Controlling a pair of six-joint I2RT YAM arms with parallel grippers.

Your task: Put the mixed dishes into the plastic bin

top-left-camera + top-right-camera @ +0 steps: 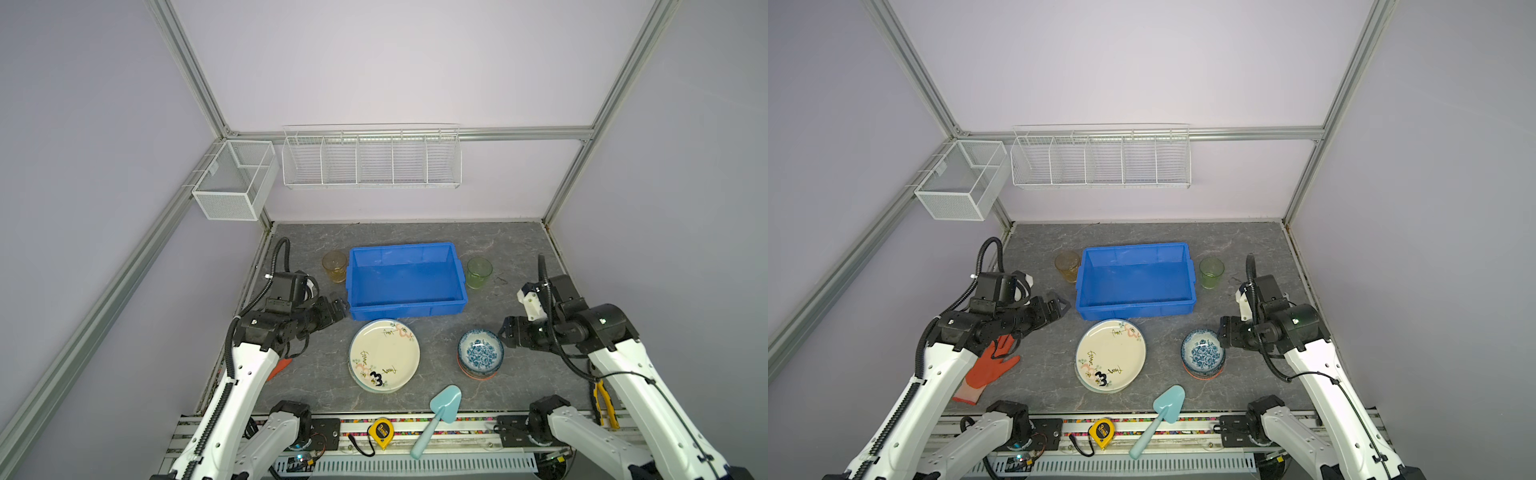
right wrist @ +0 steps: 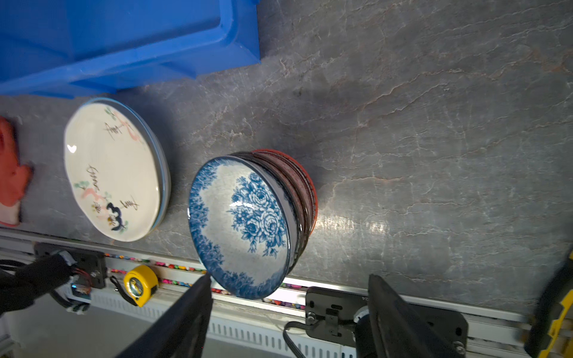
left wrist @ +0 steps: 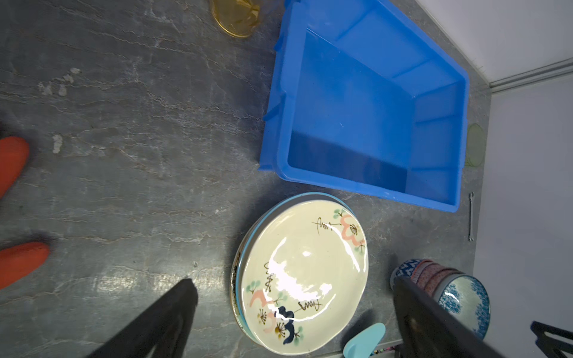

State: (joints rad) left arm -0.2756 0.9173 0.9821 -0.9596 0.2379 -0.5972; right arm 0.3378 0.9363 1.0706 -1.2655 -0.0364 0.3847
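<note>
The blue plastic bin (image 1: pixel 407 308) (image 1: pixel 1136 309) stands empty at mid-table. In front of it is a stack of plates with the cream doodle plate (image 1: pixel 384 355) (image 3: pixel 302 272) (image 2: pixel 111 170) on top. To its right is a stack of bowls topped by a blue floral bowl (image 1: pixel 481 353) (image 2: pixel 245 223). An amber cup (image 1: pixel 334 266) stands left of the bin and a green cup (image 1: pixel 478 272) right of it. My left gripper (image 1: pixel 338 309) (image 3: pixel 294 283) hangs open by the bin's front-left corner. My right gripper (image 1: pixel 505 332) (image 2: pixel 288 279) is open just right of the bowls, holding nothing.
A teal scoop (image 1: pixel 440 411) and a yellow tape measure (image 1: pixel 382 432) lie at the front edge. An orange glove (image 1: pixel 990 370) lies under the left arm. Yellow pliers (image 1: pixel 602 399) lie at front right. White wire baskets (image 1: pixel 370 158) (image 1: pixel 235 178) hang on the back walls.
</note>
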